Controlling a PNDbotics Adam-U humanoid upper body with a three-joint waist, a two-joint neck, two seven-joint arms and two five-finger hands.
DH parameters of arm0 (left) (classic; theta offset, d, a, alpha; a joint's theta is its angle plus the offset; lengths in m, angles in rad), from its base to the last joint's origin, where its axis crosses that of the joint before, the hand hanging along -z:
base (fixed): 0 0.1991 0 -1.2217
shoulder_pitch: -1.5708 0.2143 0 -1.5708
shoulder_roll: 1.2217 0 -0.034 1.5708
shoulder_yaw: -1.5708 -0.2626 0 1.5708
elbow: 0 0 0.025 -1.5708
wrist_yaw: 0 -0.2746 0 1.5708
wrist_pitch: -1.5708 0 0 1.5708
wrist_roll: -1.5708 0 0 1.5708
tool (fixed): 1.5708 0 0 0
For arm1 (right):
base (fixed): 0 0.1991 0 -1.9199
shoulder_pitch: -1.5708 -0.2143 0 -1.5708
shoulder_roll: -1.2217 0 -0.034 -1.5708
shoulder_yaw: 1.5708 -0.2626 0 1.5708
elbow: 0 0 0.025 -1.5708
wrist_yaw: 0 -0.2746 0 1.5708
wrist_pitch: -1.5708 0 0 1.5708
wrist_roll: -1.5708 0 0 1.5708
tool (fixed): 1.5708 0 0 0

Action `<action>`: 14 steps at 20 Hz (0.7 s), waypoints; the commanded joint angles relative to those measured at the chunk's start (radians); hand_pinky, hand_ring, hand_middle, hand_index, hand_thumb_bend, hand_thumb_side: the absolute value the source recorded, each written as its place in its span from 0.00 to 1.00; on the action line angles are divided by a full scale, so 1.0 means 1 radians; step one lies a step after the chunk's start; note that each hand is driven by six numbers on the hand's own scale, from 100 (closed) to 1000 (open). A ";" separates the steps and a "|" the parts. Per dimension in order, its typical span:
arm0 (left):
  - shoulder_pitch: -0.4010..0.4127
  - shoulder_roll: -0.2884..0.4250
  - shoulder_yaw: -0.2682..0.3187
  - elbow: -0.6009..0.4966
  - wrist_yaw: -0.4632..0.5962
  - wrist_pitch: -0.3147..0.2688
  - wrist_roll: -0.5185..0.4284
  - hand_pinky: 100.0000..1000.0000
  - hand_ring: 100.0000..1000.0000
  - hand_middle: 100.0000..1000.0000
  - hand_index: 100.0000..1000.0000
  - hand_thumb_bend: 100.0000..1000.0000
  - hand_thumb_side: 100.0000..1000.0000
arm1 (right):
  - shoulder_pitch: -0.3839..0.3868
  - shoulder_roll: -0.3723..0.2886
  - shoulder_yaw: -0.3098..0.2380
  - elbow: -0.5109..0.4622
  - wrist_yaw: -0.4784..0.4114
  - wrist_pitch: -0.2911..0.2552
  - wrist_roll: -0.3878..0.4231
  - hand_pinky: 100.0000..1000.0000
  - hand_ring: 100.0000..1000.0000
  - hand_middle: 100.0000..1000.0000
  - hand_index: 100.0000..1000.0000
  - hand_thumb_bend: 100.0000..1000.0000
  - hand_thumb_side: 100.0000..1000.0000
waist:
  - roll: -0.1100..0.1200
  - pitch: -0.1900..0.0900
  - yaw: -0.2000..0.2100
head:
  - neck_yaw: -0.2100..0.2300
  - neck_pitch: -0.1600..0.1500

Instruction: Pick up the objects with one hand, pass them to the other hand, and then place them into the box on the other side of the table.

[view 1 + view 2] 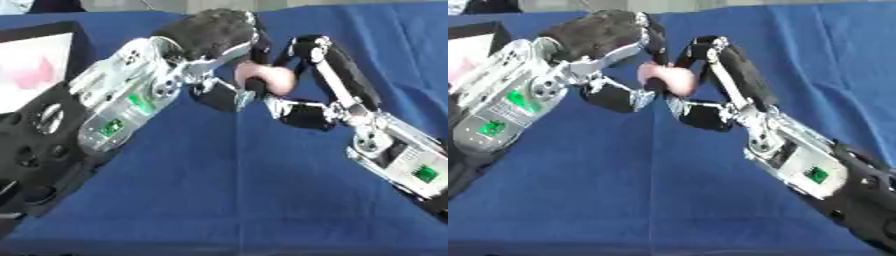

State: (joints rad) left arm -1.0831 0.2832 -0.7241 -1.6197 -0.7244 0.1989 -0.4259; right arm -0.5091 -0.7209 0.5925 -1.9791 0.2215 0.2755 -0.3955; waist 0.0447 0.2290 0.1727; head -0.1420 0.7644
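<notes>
Hands meet above blue counter, mid-view. Pink object held between them, raised off cloth. Left hand curled over it from above; right hand fingers wrapped round its far side. White-lined box at left edge.

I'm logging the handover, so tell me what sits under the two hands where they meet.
Between the left hand and right hand is a pink object, with fingers curled round it. Below lies blue tablecloth. The object's far side is covered.
</notes>
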 commanded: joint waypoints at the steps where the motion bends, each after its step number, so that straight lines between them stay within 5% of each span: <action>1: -0.015 0.006 0.006 -0.012 -0.008 0.001 0.008 0.75 0.61 0.48 0.35 0.00 0.04 | -0.009 -0.012 -0.011 -0.021 0.005 0.004 -0.009 0.36 0.61 0.44 0.47 0.05 0.00 | -0.004 -0.016 -0.001 | -0.002 0.006; 6: -0.016 0.008 0.008 -0.020 -0.010 0.004 0.012 0.75 0.59 0.46 0.34 0.01 0.04 | -0.005 -0.015 -0.007 -0.021 0.024 0.018 0.004 0.45 0.70 0.56 0.63 0.25 0.00 | -0.004 -0.016 -0.002 | -0.003 0.006; 8: -0.018 0.010 0.009 -0.024 -0.011 0.004 0.012 0.74 0.59 0.46 0.34 0.03 0.03 | -0.001 -0.017 -0.006 -0.021 0.044 0.042 0.029 0.49 0.75 0.64 0.72 0.22 0.00 | -0.005 -0.016 -0.001 | -0.002 0.006; 10: -0.019 0.014 0.012 -0.030 -0.014 0.005 0.012 0.73 0.58 0.44 0.34 0.03 0.03 | 0.002 -0.017 -0.007 -0.021 0.062 0.067 0.051 0.51 0.79 0.71 0.78 0.17 0.10 | -0.006 -0.016 -0.001 | -0.002 0.006; 14: -0.023 0.027 0.017 -0.042 -0.016 0.011 0.008 0.72 0.57 0.43 0.33 0.05 0.03 | 0.006 -0.019 -0.013 -0.021 0.083 0.094 0.080 0.55 0.82 0.75 0.81 0.09 0.24 | -0.008 -0.017 0.000 | -0.001 0.006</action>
State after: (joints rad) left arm -1.0837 0.2900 -0.7229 -1.6399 -0.7362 0.2075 -0.4177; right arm -0.4929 -0.7209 0.5957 -1.9845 0.2930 0.3598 -0.3228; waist 0.0414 0.2290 0.1724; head -0.1428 0.7644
